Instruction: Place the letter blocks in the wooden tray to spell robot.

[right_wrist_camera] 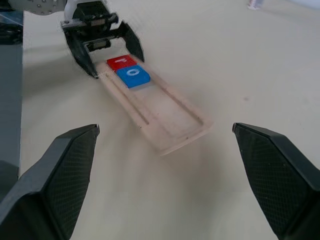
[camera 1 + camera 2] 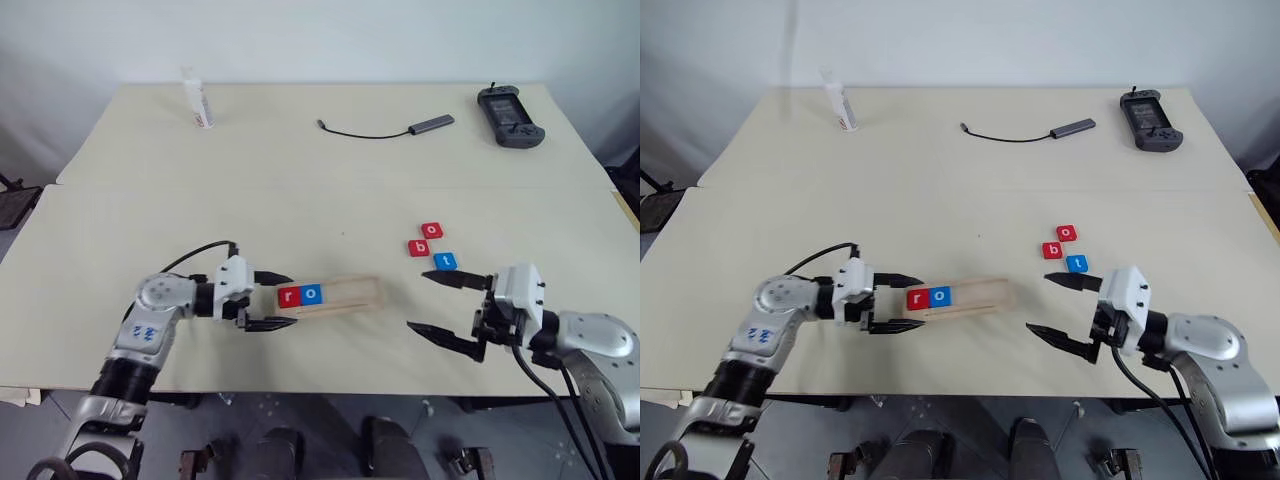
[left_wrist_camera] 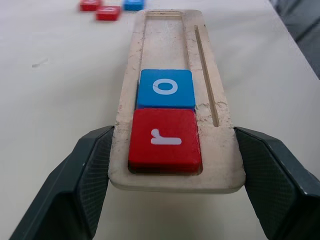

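Both end effectors are hovering near the counter's [image 2: 120,200] front edge. Left end effector [image 2: 277,300] is closed with its two black fingers [image 3: 87,185] gripping the near end of the wooden tray [image 2: 345,296], one on each side. Right end effector [image 2: 437,303] is spread wide and holding nothing, toward the front right corner. Two letter blocks are lying in the tray: a red r [image 2: 289,296] at the end by the left end effector, a blue o [image 2: 312,294] touching it. Three more blocks are sitting farther back on the right side: blue t [image 2: 446,261], red b [image 2: 420,248], red o [image 2: 431,230]. Along the far edge, one white bottle [image 2: 197,99], one cable with adapter [image 2: 392,130] and one black handheld controller [image 2: 509,116] are resting.
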